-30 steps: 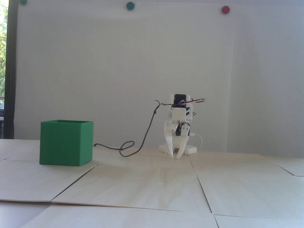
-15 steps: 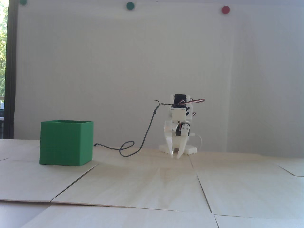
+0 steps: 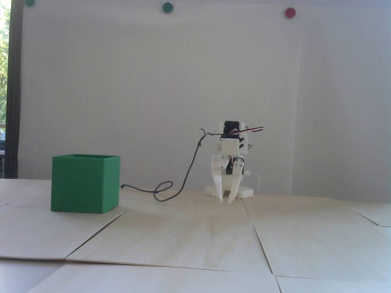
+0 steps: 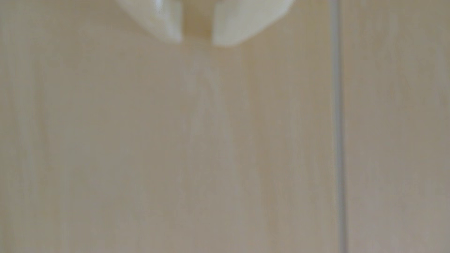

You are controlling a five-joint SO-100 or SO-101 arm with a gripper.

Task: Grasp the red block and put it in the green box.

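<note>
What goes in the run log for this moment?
white two-finger gripper: slightly open, empty, low over table | red block: unseen | matte green plastic box: left in fixed view

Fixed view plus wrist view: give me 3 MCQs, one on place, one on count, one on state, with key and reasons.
1. In the fixed view, where does the green box stand relative to the arm?
A. To its left
B. To its right
C. Under it

2. How many round discs are on the wall in the fixed view?
A. One
B. Three
C. Five

3. What is between the fingertips of the gripper?
A. A red cube
B. A cable
C. Nothing; a narrow empty gap

Key:
1. A, the box sits left of the arm on the table.
2. B, two green discs and one red disc.
3. C, the wrist view shows only bare wood in the gap.
</note>
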